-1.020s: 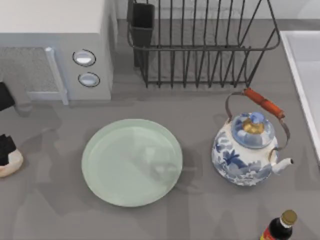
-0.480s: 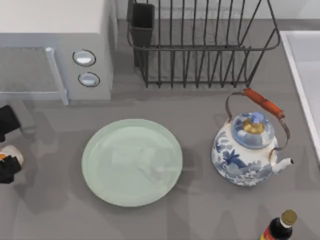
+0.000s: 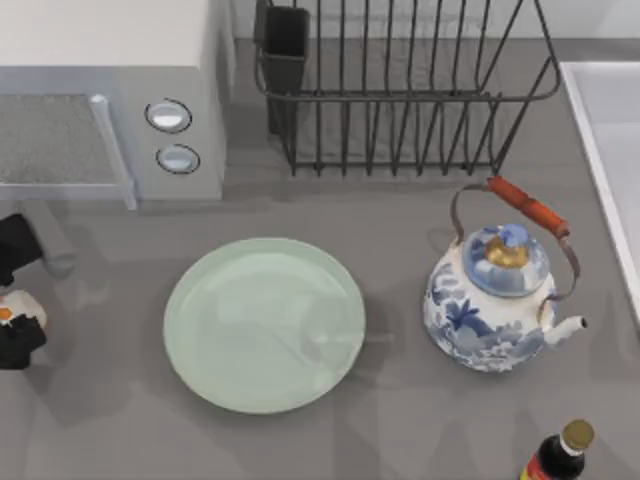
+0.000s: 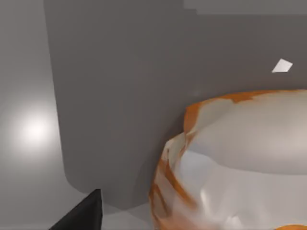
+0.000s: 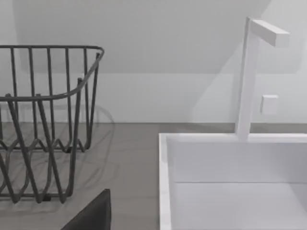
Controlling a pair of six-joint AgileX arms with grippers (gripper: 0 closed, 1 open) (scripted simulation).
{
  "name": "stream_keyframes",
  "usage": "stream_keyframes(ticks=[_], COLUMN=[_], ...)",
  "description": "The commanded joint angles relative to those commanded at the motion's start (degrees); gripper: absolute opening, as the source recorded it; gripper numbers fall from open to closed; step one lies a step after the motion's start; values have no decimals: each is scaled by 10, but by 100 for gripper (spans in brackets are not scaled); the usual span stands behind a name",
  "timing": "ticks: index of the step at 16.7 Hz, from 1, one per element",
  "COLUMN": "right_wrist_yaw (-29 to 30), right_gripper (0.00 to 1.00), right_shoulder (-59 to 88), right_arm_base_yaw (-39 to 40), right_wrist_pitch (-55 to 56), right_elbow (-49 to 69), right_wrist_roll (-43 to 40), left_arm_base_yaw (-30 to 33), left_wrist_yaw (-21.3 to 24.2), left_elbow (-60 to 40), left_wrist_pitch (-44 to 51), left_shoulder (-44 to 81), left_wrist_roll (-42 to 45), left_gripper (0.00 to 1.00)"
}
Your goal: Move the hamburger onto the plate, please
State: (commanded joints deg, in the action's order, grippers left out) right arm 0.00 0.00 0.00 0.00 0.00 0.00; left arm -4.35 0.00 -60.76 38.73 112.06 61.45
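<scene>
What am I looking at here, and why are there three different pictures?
This is a simulated two-armed robot at a kitchen counter. One camera looks down from above; the other two ride on the arms' wrists. From above, the left gripper is at the left edge, its dark fingers on either side of a small hamburger, which the left wrist camera sees up close. The job is to put it on the green plate in the middle. Also there: a microwave, a dish rack, a blue-and-white teapot, a sauce bottle and a sink, seen from the right wrist.
</scene>
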Motion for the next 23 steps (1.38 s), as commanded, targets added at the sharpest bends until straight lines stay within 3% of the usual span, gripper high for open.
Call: stream_keyframes(ticks=[13,21,23], right_wrist_yaw=[0,0,0], right_gripper=[100,100,100], right_shoulder=[0,0,0], right_arm_base_yaw=[0,0,0], right_wrist_pitch=[0,0,0], right_elbow=[0,0,0], right_wrist_roll=[0,0,0], left_arm_base_yaw=[0,0,-8], left_wrist_yaw=[0,0,-4], left_elbow=[0,0,-6], left_wrist_pitch=[0,0,47], left_shoulder=[0,0,-39], left_wrist_roll=[0,0,2], left_gripper=[2,0,0])
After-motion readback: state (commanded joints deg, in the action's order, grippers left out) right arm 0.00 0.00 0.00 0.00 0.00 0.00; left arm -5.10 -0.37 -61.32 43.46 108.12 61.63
